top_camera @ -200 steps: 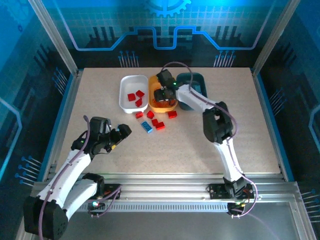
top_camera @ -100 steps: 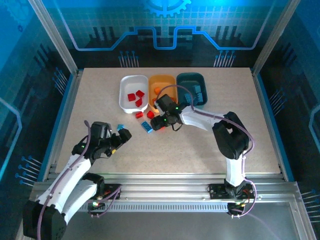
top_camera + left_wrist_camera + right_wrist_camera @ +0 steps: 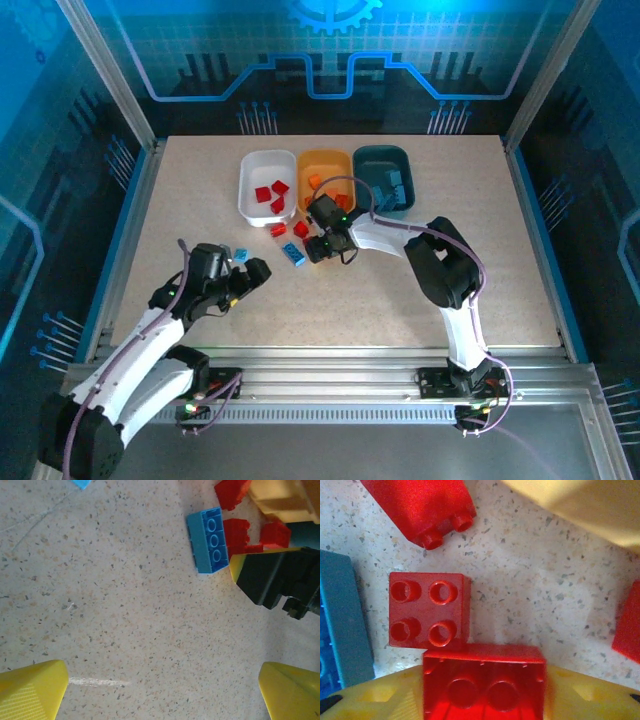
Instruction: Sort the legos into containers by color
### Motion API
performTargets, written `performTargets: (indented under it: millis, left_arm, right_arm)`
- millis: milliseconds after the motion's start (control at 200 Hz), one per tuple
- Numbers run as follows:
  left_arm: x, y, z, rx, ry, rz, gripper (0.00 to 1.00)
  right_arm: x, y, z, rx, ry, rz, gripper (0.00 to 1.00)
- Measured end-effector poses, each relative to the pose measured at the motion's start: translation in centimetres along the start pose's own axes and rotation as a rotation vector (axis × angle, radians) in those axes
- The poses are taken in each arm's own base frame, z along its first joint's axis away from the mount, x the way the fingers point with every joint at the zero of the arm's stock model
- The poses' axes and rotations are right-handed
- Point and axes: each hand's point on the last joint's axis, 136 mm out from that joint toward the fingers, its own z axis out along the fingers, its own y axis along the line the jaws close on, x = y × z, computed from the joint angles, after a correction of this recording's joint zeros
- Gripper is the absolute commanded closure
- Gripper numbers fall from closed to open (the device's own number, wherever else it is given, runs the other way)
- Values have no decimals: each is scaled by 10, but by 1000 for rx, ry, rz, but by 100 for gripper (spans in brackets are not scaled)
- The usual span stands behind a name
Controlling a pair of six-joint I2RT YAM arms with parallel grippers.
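Speckled beige table (image 3: pixel 200 190) under blue-lit walls, and along the upper middle of the overhead view three trays stand side by side: white tray (image 3: pixel 250 170) on the left with three red bricks (image 3: pixel 277 205) inside, orange tray (image 3: pixel 340 160) in the middle, teal tray (image 3: pixel 385 158) on the right.

Just below the orange tray, the right gripper (image 3: pixel 318 250) is down on the loose cluster. Its wrist camera shows the yellow fingers (image 3: pixel 385 697) pressed on either side of an upturned red brick (image 3: pixel 484 680), hollow underside facing the lens, at the bottom centre of the frame. Touching that brick's upper left edge lies a square red brick (image 3: pixel 429 609), four studs up. A blue brick (image 3: pixel 342 635) runs down the left edge, another red piece (image 3: pixel 420 507) sits at the upper left, and the orange tray's wall (image 3: pixel 580 505) fills the upper right corner.

Over at lower left in the overhead view, the left gripper (image 3: pixel 247 270) hovers above bare table, jaws spread wide with nothing between them. Its own camera has the fingertips (image 3: pixel 32 690) in the bottom corners, the blue brick (image 3: pixel 210 540) in the upper right, hollow underside showing, red bricks (image 3: pixel 235 530) just beside it, and the black body of the right gripper (image 3: pixel 280 580) close by. A tiny blue piece (image 3: pixel 240 253) lies near the left gripper.
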Motion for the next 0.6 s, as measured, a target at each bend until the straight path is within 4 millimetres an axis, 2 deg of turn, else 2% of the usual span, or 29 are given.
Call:
performTargets:
  millis: [155,315,465,600]
  left_arm:
    - [-5,1,-3,-4,-32,5,1]
    - [-14,5,-2,-37,-50,5,1]
    - [-38,4,0,-66,-71,-33,1]
    - [-50,1,1,-50,-77,-55,1]
  right_arm:
    - [1,4,-14,19,-26,-18,52]
    - [-18,21,-52,-8,-111,-44,53]
    - [-62,41,-80,-48,-222,-77,52]
    - [-110,57,-84,-70,-308,-114,52]
